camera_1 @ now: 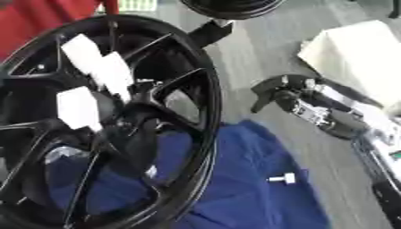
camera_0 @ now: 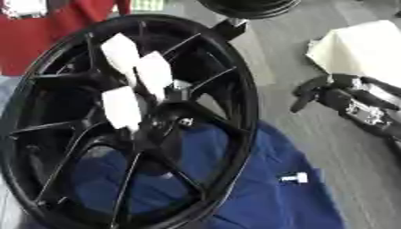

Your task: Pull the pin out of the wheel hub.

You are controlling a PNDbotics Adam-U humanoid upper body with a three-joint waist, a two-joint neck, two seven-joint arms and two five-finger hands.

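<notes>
Apparently one pin already out: small white stubby pin (camera_0: 295, 178) lies on blue cloth (camera_0: 266, 197), at 4 o'clock from large black spoked wheel hub (camera_0: 235, 80), just outside rim. Right hand (camera_0: 333, 94), black, at pin's 1 o'clock, well apart, fingers relaxed, holding nothing. Left hand unseen. Judgement: extraction not done, three white block-headed pins still in hub; next move to pull one out.
</notes>
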